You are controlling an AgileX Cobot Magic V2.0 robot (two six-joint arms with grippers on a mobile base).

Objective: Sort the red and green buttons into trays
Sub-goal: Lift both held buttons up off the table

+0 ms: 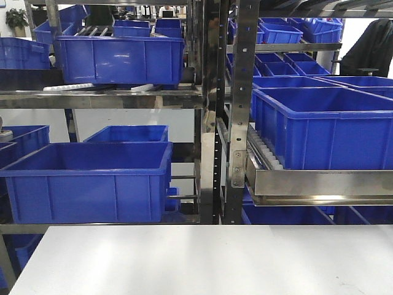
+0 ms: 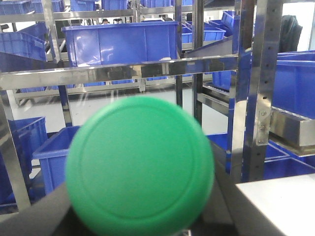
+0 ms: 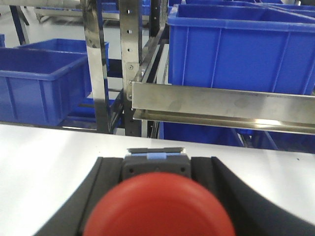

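Left claw grips my green button near the desk edge; right claw grips the red button above that desk.

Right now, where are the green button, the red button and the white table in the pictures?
green button (image 2: pixel 140 167): left wrist view, middle of its domed cap.
red button (image 3: pixel 160 206): right wrist view, middle of its cap.
white table (image 1: pixel 202 261): front view, bare top.

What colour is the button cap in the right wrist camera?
Button cap: red, clearest in right wrist view.
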